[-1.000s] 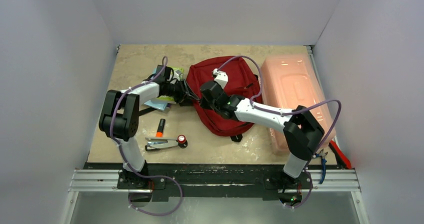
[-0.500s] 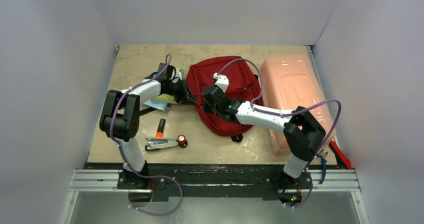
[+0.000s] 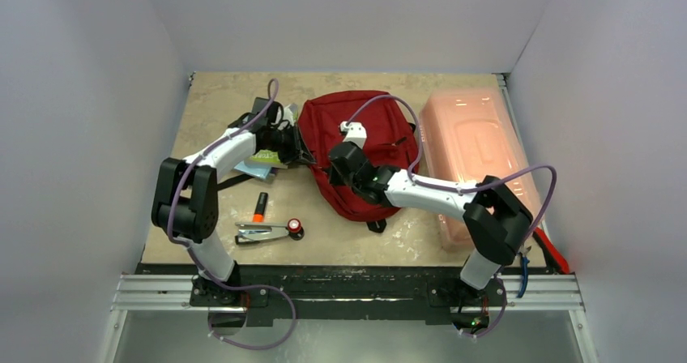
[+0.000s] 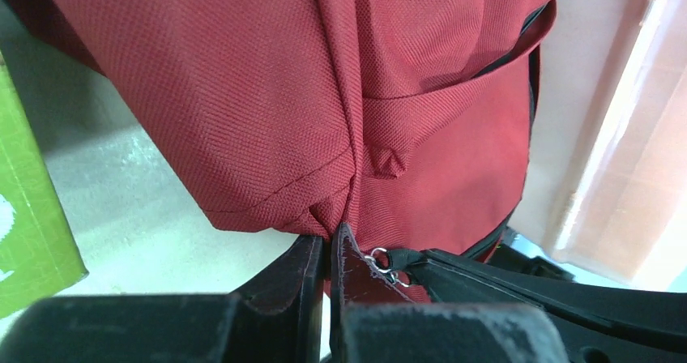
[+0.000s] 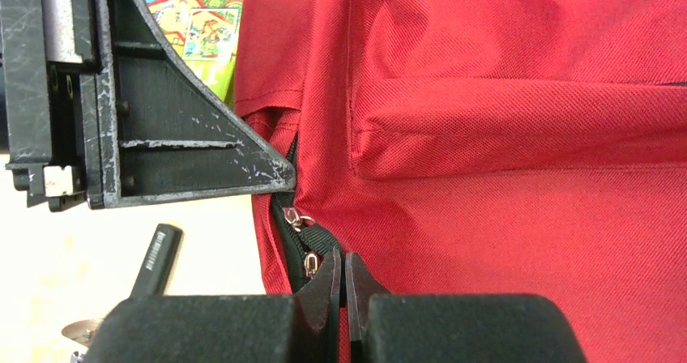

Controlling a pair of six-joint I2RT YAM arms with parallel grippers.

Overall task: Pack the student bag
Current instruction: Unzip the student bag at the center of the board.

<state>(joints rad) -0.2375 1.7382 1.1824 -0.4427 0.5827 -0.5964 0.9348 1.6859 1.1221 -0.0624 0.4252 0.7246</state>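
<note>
Toward the back middle of the surface (image 3: 219,104) lies the bag (image 3: 379,140), dark red and flat, with a green book (image 5: 206,23) on its left and a pink box (image 3: 478,144) near its right side. My left jaws are clamped on a fold of red cloth at the bag's left edge, tips almost together with the fabric pinched between them. My right jaws reach across the bag's lower half and are pressed together on a black zip pull (image 5: 322,245) at that same edge, just beside the tip of the left jaws. Small metal zip rings sit just above that grip. Nearer to me, apart from the bag, an orange marker (image 3: 259,207) and a silver tool (image 3: 258,232) lie on the surface.
</note>
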